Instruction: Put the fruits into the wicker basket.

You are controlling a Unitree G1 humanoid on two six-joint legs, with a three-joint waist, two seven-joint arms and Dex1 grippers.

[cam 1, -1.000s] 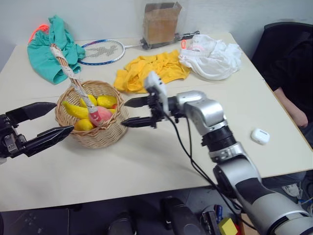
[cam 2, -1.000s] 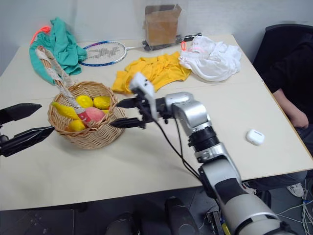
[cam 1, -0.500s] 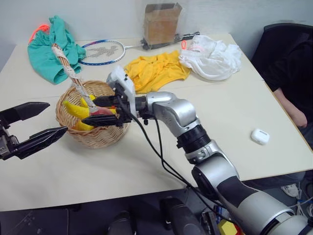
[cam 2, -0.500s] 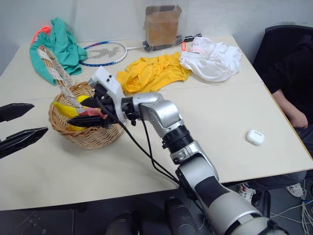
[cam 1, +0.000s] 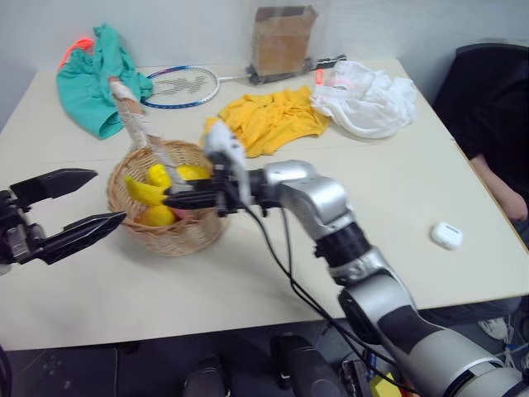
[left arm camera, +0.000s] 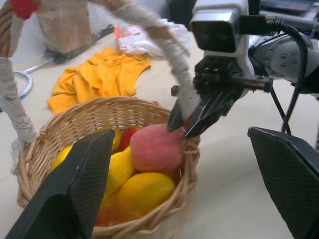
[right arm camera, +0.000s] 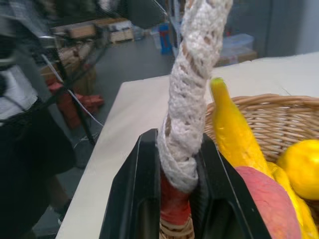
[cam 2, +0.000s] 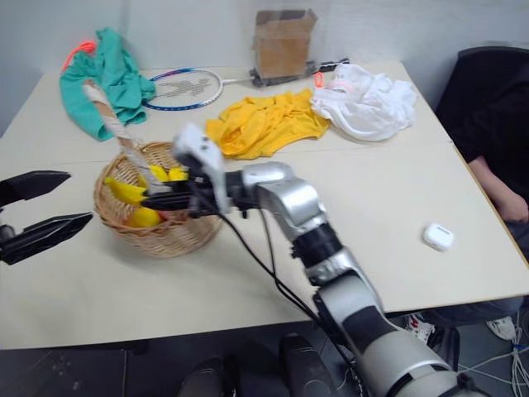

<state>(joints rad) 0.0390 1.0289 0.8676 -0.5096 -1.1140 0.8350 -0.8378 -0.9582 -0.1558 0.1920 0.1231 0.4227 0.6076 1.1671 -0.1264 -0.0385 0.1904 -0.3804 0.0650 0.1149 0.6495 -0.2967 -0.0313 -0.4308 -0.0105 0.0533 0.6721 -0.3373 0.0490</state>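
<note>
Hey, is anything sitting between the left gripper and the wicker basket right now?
Nothing visible does. The left gripper hangs open beside the wicker basket, with bare table between them. The right gripper is shut on the basket's handle at its base on the far side.

Banana [cam 1: 142, 191], peach [left arm camera: 155, 148] in wicker basket [cam 1: 188, 238]

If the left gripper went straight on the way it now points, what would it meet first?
Probably the near wall of the wicker basket. The open left gripper points level at it across bare table, with nothing between; the peach and banana lie behind that wall. Depth is uncertain.
</note>
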